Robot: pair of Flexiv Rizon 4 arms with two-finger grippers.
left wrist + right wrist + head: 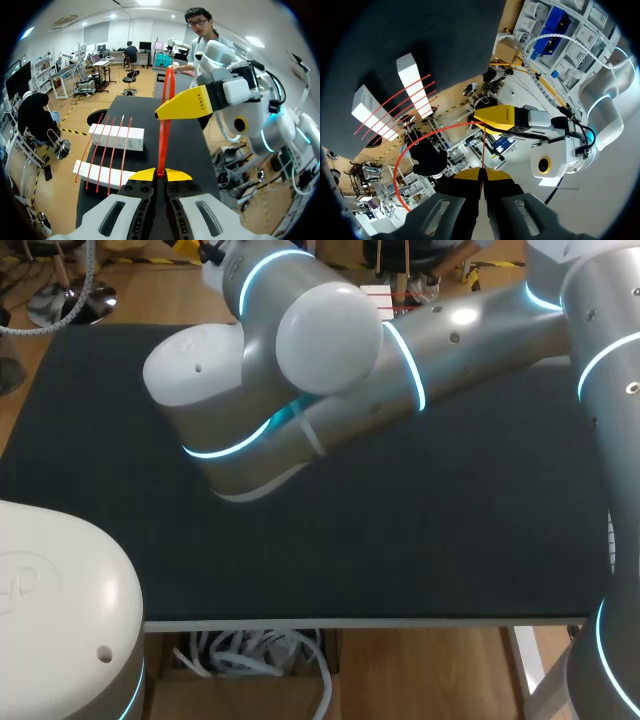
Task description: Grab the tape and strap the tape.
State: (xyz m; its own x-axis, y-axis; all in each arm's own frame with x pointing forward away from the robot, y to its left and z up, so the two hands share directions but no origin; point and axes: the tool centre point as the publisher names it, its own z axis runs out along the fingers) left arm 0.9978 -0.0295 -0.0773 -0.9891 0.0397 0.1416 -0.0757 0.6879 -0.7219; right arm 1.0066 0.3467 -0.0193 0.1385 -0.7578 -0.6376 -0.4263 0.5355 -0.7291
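Note:
A red strap (164, 125) stands bent into a tall loop between my two grippers, held up off the table. My left gripper (160, 174) is shut on its lower end. Just ahead of it, my right gripper (166, 111) pinches the strap higher up the loop. In the right wrist view my right gripper (482, 173) is shut on a thin stretch of the strap (400, 160), which curves away in a wide arc, and my left gripper (479, 116) meets it close ahead. In the head view only a bit of one gripper shows, at the top edge.
Several more red straps (107, 150) lie across two white boxes (117, 136) (102, 175) near the edge of the black table (400, 540). My right arm (470, 330) crosses the table's far side; my left arm's housing (60, 610) fills the near left corner.

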